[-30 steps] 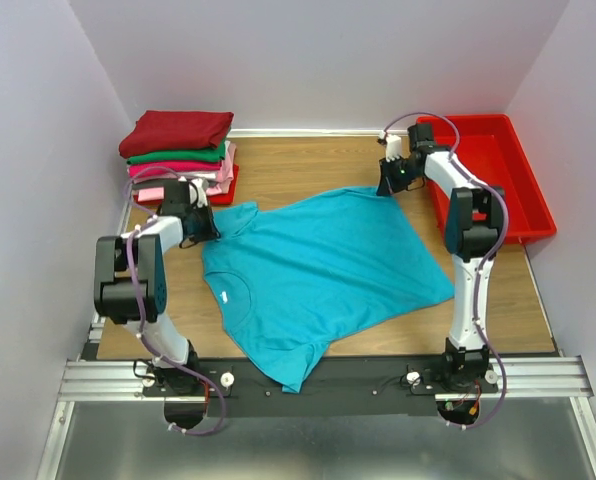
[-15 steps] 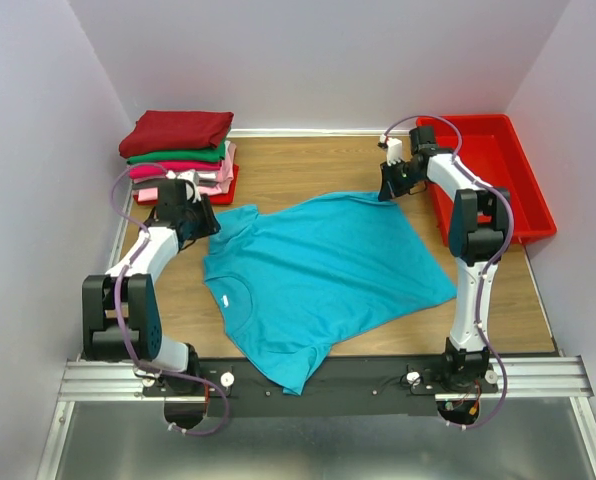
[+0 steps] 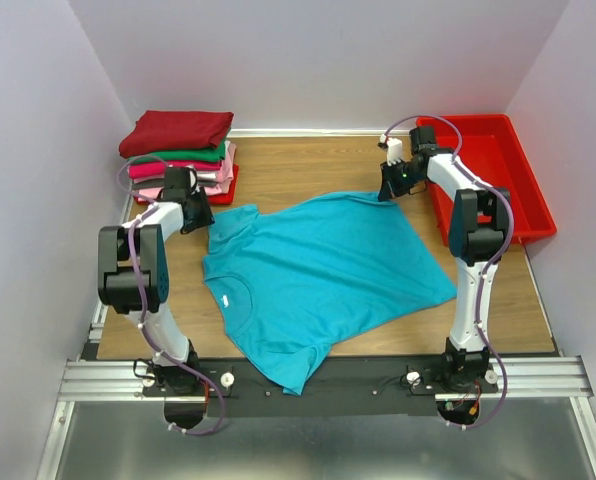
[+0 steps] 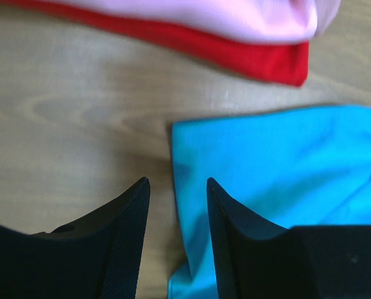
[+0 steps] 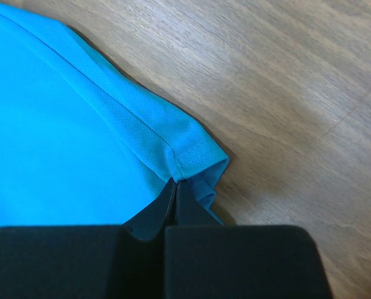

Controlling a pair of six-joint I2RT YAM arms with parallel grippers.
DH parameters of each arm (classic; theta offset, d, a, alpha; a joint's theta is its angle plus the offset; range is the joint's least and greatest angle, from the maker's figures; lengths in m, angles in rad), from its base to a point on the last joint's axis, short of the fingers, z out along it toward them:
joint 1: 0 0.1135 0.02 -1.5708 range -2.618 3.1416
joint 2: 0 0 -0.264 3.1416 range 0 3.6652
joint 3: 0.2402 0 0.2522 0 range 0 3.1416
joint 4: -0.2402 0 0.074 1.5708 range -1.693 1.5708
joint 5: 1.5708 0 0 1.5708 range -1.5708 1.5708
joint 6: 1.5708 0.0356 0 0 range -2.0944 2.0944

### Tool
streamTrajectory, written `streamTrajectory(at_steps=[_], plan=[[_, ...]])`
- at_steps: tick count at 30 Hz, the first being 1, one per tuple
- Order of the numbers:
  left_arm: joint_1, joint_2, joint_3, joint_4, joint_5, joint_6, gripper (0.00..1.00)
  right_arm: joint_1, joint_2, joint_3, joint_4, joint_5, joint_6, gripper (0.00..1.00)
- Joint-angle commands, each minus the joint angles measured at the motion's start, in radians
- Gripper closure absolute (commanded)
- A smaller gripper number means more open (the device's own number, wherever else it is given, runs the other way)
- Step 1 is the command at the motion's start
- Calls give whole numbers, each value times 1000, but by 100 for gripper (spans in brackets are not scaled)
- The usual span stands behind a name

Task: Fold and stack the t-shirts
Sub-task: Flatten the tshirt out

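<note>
Top external view: teal t-shirt (image 3: 328,262), seemingly limp and light; right fingers (image 3: 389,187) pinch its hem corner, left fingers (image 3: 201,217) parted at its sleeve edge.

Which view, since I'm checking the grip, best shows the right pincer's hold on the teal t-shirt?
Right wrist: close up, the right pincer is shut on the teal t-shirt at its hemmed corner. The top view shows this small; the left wrist view, only another part of it.
</note>
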Motion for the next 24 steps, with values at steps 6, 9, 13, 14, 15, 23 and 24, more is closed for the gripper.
streamTrajectory(at_steps=[6,9,13,14,15,23,24], plan=[[4,139,128,-2,-59,63,54,-4,-2,-8,-6,-41,8,100],[4,157,135,-4,-58,66,57,-2,-3,-6,-7,-37,6,100],[6,168,138,-4,-42,69,62,-2,-2,-8,-6,-40,9,100],[4,169,138,-2,-38,70,64,-2,0,-8,-6,-40,11,100],[4,169,138,-4,-30,69,68,-4,0,-8,-7,-38,11,100],[-2,157,122,5,39,83,81,-4,-8,-8,-7,-32,11,100],[-5,160,118,7,45,83,81,-4,-10,-8,-6,-32,13,100]])
